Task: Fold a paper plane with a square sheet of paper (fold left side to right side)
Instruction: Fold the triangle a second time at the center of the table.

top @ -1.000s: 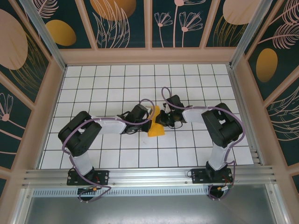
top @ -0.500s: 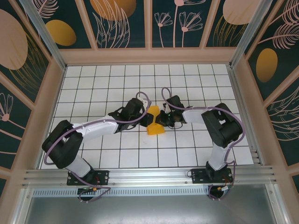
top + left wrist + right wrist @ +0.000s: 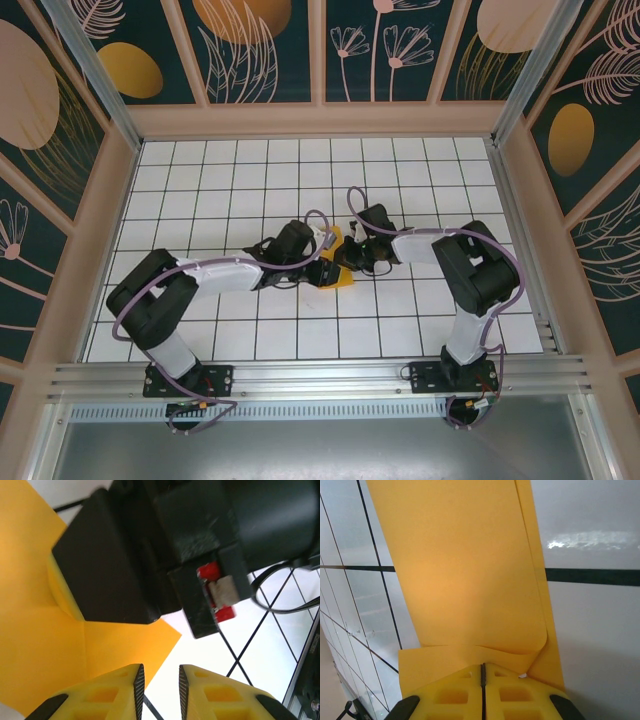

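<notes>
The square sheet of paper (image 3: 338, 277) lies partly folded on the white grid table, orange-yellow, between the two grippers. My left gripper (image 3: 321, 264) is at its left side. In the left wrist view the left gripper (image 3: 161, 682) stands slightly open, one finger (image 3: 107, 692) over the paper (image 3: 40, 630) near a corner, bare table in the gap. My right gripper (image 3: 350, 262) is at the paper's right edge. In the right wrist view the right gripper (image 3: 482, 669) is shut, its tips resting on the folded paper (image 3: 465, 580), whose top layer curls up at the right.
The right gripper's black body (image 3: 110, 570) sits close in front of the left fingers. Patterned walls (image 3: 320, 60) with a wooden frame enclose the table (image 3: 250, 170). An aluminium rail (image 3: 320, 380) runs along the near edge by both arm bases.
The left gripper went from shut to slightly open. The left arm swung back from the paper, then returned to its left side. The right arm stayed put.
</notes>
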{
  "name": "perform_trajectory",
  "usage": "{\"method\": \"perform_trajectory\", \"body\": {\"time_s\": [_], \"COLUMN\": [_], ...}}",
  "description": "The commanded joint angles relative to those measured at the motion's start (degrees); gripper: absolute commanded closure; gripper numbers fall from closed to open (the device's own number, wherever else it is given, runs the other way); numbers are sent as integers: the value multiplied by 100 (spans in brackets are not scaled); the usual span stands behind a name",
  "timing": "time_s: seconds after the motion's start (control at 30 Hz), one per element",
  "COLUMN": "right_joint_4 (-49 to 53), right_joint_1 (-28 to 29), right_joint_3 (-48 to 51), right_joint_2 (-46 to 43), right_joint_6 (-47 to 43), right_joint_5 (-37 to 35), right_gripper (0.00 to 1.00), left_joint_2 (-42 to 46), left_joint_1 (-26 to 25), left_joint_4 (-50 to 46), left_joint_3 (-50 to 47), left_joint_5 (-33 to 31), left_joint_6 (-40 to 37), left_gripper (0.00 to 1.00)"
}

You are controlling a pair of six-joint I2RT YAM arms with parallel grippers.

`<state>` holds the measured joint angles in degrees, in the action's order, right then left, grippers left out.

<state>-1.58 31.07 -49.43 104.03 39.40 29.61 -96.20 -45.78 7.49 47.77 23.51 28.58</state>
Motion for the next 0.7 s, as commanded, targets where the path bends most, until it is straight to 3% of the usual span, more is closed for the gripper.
{"method": "perform_trajectory", "body": {"time_s": [0.0, 0.67], "right_joint_4": [624, 688], "right_joint_1": [-92, -101], "right_joint_3": [222, 179], "right_joint_2": [176, 200], "right_joint_6": [-99, -145], "right_joint_5": [-412, -420], "right_gripper": [90, 90], "left_joint_2": [-143, -440], "left_joint_1": [-27, -23], "left_joint_4": [148, 64], "left_joint_3": [-27, -402], "left_joint_5": [146, -262], "left_joint_6": [44, 4], "left_gripper": [73, 76]}}
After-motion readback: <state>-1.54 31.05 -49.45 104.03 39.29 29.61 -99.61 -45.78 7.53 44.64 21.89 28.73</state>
